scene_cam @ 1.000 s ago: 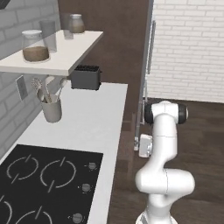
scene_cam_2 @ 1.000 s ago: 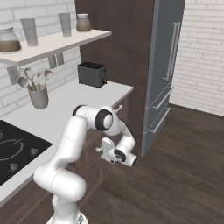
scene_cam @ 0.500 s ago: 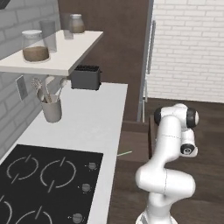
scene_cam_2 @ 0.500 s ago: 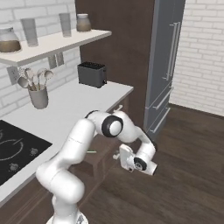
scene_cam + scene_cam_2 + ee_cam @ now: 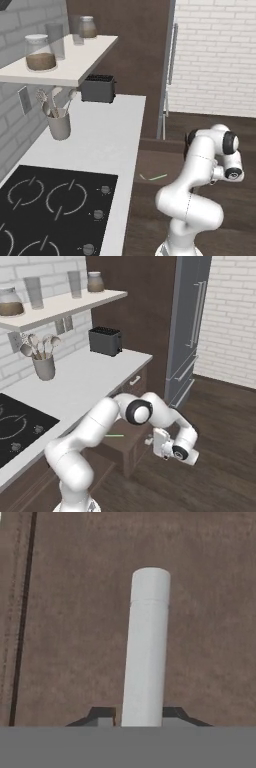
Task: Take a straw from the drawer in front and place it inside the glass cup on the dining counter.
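Dark-brown drawer (image 5: 160, 172) is pulled out from the cabinet below the right edge of the white surface (image 5: 100, 135). The light-green straw (image 5: 154, 177) lies loose on the drawer floor, near its left side, untouched. End effector (image 5: 159, 443) sits at the drawer front, its fingertips either side of the white bar handle (image 5: 147, 647); jaws look narrow around it, but whether they clamp it or have just let go, cannot tell. Straw pick not started; glass cup not located yet. Risks: retracting while gripping the handle drags or slams the drawer; the arm is folded tight against the drawer edge, so reaching in may clip it; a thin straw lying flat can slip or roll under the fingers.
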